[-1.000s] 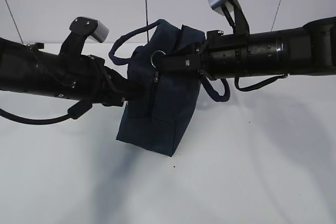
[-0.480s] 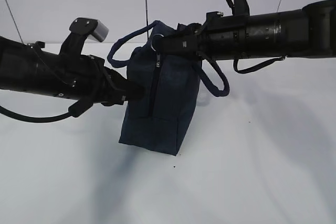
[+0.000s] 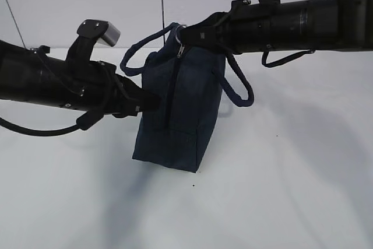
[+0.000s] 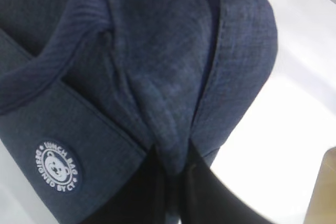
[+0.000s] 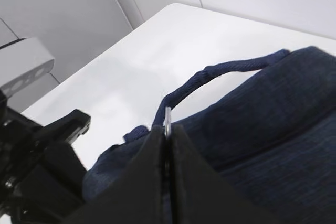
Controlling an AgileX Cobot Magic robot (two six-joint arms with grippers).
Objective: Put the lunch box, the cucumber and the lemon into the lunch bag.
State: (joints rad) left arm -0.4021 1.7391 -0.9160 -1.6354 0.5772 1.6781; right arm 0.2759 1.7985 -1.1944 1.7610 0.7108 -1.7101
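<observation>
Right gripper [image 3: 185,38], clamped on the ring pull [image 5: 167,121], has risen to the lunch bag [image 3: 178,115] top; left gripper [image 4: 170,174] pinches fabric; you see the zipper nearly closed

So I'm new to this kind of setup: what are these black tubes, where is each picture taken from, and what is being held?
The black tubes are two robot arms. One picture looks from outside; the other two come from cameras on each wrist. On the white table stands a dark navy fabric lunch bag. The left gripper pinches a fold of the bag's fabric. The right gripper is shut on the metal ring pull of the zipper, at the bag's top. No lunch box, cucumber or lemon shows in these pictures.
</observation>
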